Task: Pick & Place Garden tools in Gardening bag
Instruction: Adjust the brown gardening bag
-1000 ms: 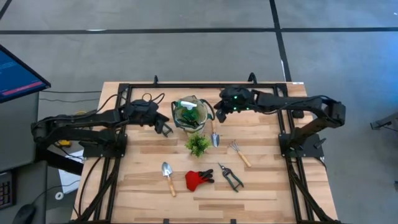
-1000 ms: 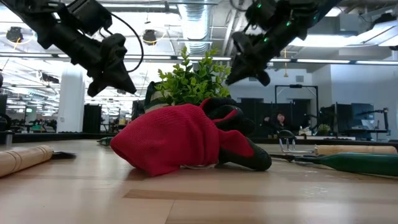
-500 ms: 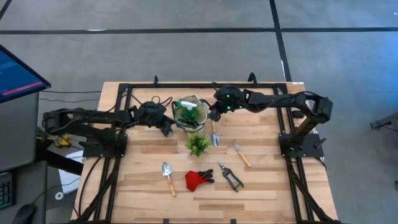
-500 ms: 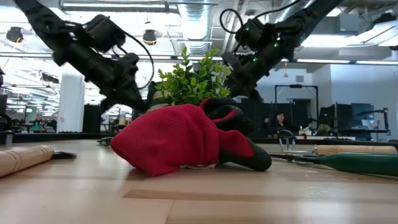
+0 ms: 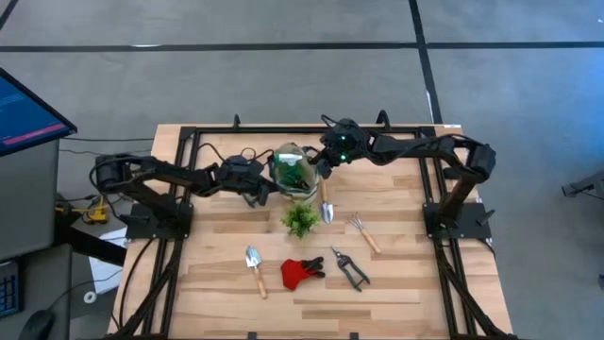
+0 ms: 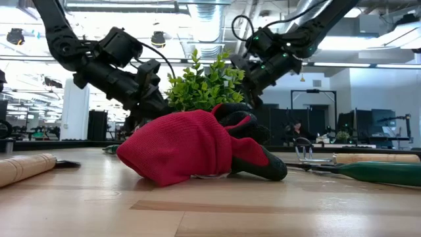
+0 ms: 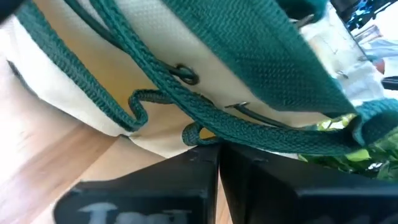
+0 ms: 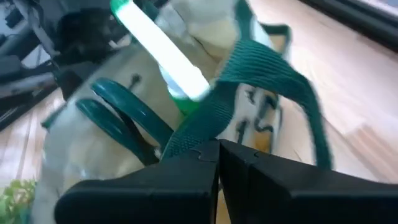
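1. Risk first: we judge that the small round beige fabric gardening bag with dark green rim and loop handles (image 5: 290, 172) could be squeezed, tipped or dragged across the pale wooden worktop (image 5: 396, 274), because both arms press in on it from opposite sides with nothing gripped.
2. Snagging is our second worry: the green cord and loop handle lie right against the left gripper (image 7: 217, 163), and a green strap crosses just ahead of the right gripper (image 8: 217, 155); either could catch on withdrawal and pull the bag over.
3. Both sets of jaws are together and clamped on nothing.
4. The bag sits between the two grippers, touching or nearly touching each; a green spray bottle (image 8: 163, 53) already stands inside it.
5. One wooden-handled trowel lies right beside the bag, close to the right jaws; the other remaining tools lie nearer the front: a red glove (image 5: 300, 273), green-handled pruning shears (image 5: 349, 268), another wooden-handled trowel (image 5: 256, 268) and a rake (image 5: 362, 232).
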Tool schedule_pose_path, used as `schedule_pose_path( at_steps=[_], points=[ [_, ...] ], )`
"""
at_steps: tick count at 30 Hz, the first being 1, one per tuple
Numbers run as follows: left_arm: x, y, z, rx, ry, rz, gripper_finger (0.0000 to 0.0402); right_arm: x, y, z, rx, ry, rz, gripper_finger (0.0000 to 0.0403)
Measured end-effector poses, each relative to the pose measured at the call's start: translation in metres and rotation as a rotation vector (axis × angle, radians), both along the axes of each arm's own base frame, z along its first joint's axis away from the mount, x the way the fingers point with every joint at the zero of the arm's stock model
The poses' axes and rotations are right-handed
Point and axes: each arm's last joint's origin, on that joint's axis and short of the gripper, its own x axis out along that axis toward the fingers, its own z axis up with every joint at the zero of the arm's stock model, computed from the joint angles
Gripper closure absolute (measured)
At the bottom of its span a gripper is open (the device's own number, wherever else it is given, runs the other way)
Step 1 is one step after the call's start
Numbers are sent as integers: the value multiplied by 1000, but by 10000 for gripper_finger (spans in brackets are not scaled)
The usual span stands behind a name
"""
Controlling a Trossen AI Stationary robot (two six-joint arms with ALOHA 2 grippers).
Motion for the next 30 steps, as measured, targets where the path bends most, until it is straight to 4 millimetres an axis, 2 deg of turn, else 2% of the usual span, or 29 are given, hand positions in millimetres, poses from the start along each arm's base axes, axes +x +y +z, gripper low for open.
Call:
schedule_pose_path(
  at_steps=[8,17,24,30],
  points=[
    [8,2,-10,-5,-40,8,400,29,-19,2,-30,-28,54,403],
    [23,0,-20,16,-87,-5,400,46,-41,8,-76,14,108,403],
    [52,9,-27,53,-76,48,400,47,-53,11,-88,7,108,403],
    [57,11,-21,61,-97,40,400,36,-65,21,-96,2,76,403]
  ],
)
